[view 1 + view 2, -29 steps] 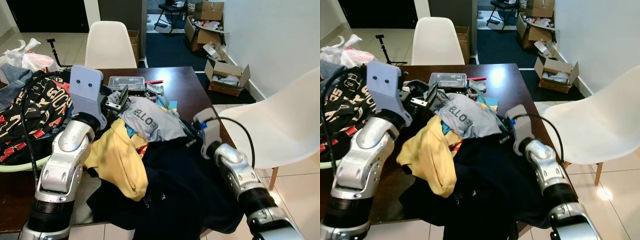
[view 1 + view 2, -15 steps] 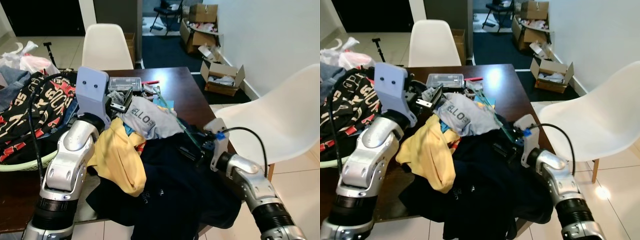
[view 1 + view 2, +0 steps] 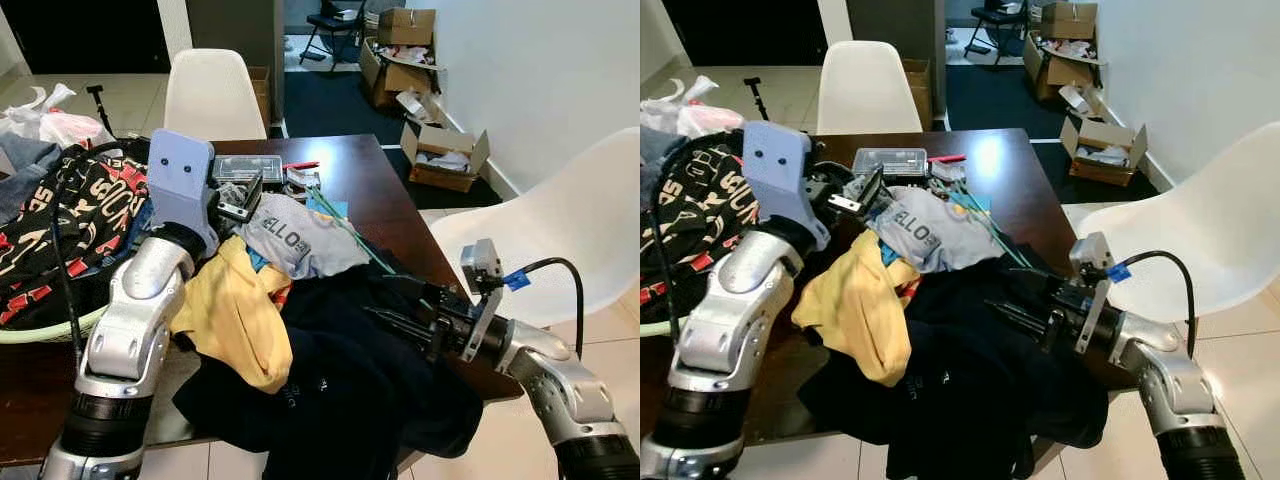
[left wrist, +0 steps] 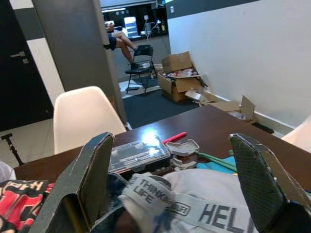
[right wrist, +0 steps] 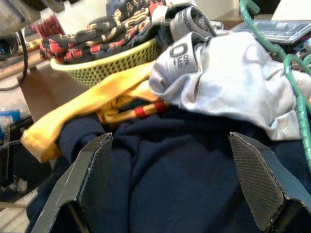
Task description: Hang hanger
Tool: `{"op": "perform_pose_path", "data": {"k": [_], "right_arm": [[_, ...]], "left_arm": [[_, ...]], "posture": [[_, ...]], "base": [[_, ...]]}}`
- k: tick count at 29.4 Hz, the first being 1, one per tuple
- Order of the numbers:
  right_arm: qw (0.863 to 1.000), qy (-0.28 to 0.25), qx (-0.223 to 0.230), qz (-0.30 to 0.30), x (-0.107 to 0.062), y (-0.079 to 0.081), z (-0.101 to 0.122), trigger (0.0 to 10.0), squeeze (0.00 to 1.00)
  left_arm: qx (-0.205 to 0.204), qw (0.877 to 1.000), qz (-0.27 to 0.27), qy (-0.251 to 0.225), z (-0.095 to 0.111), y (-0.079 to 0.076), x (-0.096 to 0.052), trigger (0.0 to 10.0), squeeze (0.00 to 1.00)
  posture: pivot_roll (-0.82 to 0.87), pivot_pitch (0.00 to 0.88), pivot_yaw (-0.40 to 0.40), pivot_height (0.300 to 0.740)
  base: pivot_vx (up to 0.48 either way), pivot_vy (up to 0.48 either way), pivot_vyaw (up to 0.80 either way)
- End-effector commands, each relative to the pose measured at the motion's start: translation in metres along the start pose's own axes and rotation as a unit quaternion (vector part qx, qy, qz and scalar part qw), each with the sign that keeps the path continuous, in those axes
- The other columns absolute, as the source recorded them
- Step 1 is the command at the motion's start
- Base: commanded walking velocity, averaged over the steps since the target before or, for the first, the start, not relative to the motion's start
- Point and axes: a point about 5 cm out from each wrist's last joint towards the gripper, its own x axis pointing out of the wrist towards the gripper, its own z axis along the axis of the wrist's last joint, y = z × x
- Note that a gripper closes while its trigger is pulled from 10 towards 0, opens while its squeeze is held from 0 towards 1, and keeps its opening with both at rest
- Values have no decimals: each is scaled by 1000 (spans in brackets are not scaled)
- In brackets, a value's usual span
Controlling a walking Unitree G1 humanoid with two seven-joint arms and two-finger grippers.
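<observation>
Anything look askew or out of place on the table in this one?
Yes. The green hanger lies on top of a heap of clothes, across a grey shirt, and a navy garment spills over the table's near edge. Both claws are open.

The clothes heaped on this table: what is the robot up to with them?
The left gripper is open, raised beside the grey shirt on top of the pile. The right gripper is open too, low over the navy garment at the table's near edge. The green hanger lies across the grey shirt, held by neither gripper, so nothing is hung yet.
</observation>
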Motion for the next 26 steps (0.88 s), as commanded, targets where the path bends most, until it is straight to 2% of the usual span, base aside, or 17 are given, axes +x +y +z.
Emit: {"op": "perform_pose_path", "data": {"k": [1, 2, 3, 5, 8, 9, 10, 12, 14, 15, 16, 19, 21, 22, 23, 26], "right_arm": [[1000, -27, 0, -12, -3, -3, 9, 10000, 0], [998, -55, 4, -42, -3, -10, 16, 10000, 0], [998, -55, 4, -42, -3, -10, 16, 10000, 0], [989, -104, 16, -103, -5, -25, 26, 10000, 0], [989, -104, 16, -103, -5, -25, 26, 10000, 0], [981, -124, 24, -144, -8, -33, 30, 10000, 0], [981, -124, 24, -144, -8, -33, 30, 10000, 0], [970, -142, 17, -197, -6, -40, 33, 10000, 0], [970, -142, 17, -197, -6, -40, 33, 10000, 0], [969, -145, 12, -202, -5, -39, 34, 10000, 0], [970, -145, 6, -197, -3, -36, 35, 10000, 0], [973, -149, 6, -176, 1, -31, 38, 10000, 0], [973, -149, 6, -176, 1, -31, 38, 10000, 0], [973, -153, 9, -174, 3, -30, 41, 10000, 0], [973, -153, 9, -174, 3, -30, 41, 10000, 0], [973, -157, 4, -170, 4, -29, 49, 10000, 0]], "left_arm": [[15, 1000, 11, -4, 3, 11, -2, 10000, 0], [27, 999, 28, -13, 9, 21, -2, 10000, 0], [27, 999, 28, -13, 9, 21, -2, 10000, 0], [49, 996, 76, -26, 19, 44, -3, 10000, 0], [49, 996, 76, -26, 19, 44, -3, 10000, 0], [70, 990, 116, -26, 23, 62, -5, 10000, 0], [70, 990, 116, -26, 23, 62, -5, 10000, 0], [123, 964, 233, 31, 13, 117, -22, 10000, 0], [123, 964, 233, 31, 13, 117, -22, 10000, 0], [137, 955, 258, 50, 9, 130, -29, 10000, 0], [155, 950, 261, 74, 3, 136, -33, 10000, 0], [154, 951, 245, 112, -13, 136, -37, 10000, 0], [154, 951, 245, 112, -13, 136, -37, 10000, 0], [141, 951, 235, 140, -26, 132, -40, 10000, 0], [141, 951, 235, 140, -26, 132, -40, 10000, 0], [107, 946, 213, 218, -56, 115, -47, 10000, 0]], "posture": [[45, 88, -31, 740], [46, 88, -33, 740], [46, 88, -33, 740], [47, 89, -33, 740], [47, 89, -33, 740], [51, 93, -33, 740], [51, 93, -33, 740], [59, 96, -35, 740], [59, 96, -35, 740], [59, 96, -34, 740], [59, 96, -34, 740], [62, 99, -34, 740], [62, 99, -34, 740], [54, 102, -32, 740], [54, 102, -32, 740], [53, 108, -31, 740]], "base": [[0, 0, 0], [0, 0, 0], [0, 0, 0], [0, 0, 0], [0, 0, 0], [0, 0, 0], [0, 0, 0], [0, 0, 400], [0, 0, 800], [0, 0, 800], [0, 0, 800], [0, 0, 800], [0, 0, 800], [0, 0, 0], [0, 0, 0], [0, 0, 0]]}}
